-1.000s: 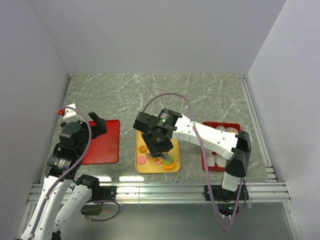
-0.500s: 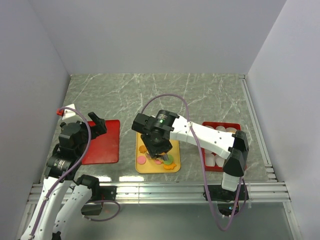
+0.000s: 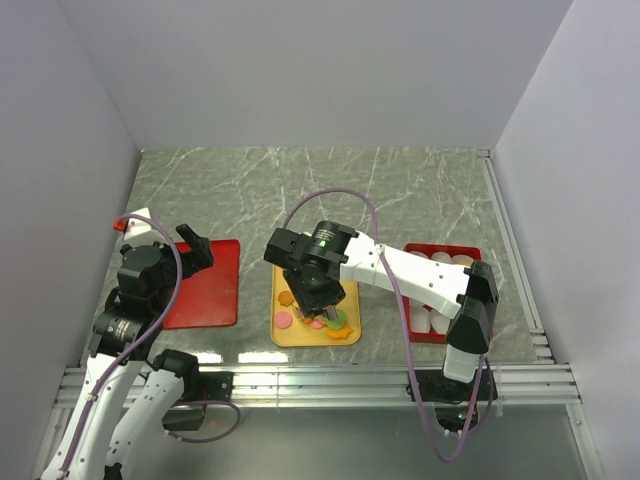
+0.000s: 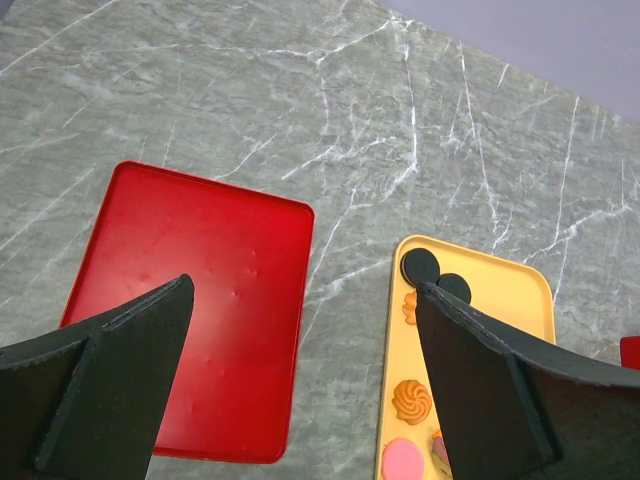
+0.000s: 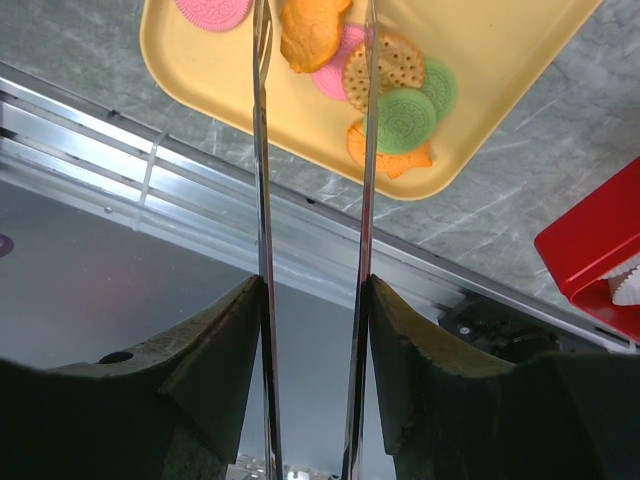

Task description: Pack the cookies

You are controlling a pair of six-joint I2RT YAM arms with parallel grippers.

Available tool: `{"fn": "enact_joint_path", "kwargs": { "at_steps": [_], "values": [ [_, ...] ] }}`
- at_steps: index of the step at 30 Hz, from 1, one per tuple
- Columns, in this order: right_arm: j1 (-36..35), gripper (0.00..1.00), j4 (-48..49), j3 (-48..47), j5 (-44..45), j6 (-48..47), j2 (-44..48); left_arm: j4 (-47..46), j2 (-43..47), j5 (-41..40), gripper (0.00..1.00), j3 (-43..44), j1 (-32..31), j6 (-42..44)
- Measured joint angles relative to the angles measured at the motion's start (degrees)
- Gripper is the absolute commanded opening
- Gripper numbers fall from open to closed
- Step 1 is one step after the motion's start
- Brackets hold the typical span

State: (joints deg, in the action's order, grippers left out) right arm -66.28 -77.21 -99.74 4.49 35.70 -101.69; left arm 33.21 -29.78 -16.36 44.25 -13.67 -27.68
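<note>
On a yellow tray, set at the middle of the near edge of the grey marbled worktop, the cookies are seen lying flat. At the tray's near end a cluster is made up of a brown waffle round, two green rounds, pink rounds and orange fish shapes, some of them overlapping. At its far end two black rounds are laid side by side, and orange pieces are spread between the two groups (their finer shapes cannot be made out from above).

The right gripper is held low over the near end of the yellow tray, its two thin metal fingers parted by a narrow gap. An orange fish-shaped cookie is framed between them with a small gap showing on either side, so nothing is clamped. The very tips are cut off by the picture's edge.

The left gripper is held above a red tray placed toward the near left corner, near the yellow tray but apart from it. Its black fingers are spread wide, and nothing is held between them.

A second red tray is placed toward the near right corner, and white paper cups are packed in it.
</note>
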Motion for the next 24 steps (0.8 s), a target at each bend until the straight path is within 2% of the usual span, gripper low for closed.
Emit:
{"fn": "enact_joint_path", "kwargs": {
  "at_steps": [10,20,24],
  "values": [
    [-0.24,0.43,0.04,0.46,0.11,0.28,0.04,0.00,0.00,0.00,1.00,0.00,0.00,0.00],
    [0.46,0.41,0.00,0.00,0.28,0.33,0.04,0.00,0.00,0.00,0.99,0.00,0.24,0.00],
    [4.42,0.41,0.09,-1.29,0.15,0.37,0.61,0.00,0.00,0.00,0.99,0.00,0.26,0.00]
  ]
}}
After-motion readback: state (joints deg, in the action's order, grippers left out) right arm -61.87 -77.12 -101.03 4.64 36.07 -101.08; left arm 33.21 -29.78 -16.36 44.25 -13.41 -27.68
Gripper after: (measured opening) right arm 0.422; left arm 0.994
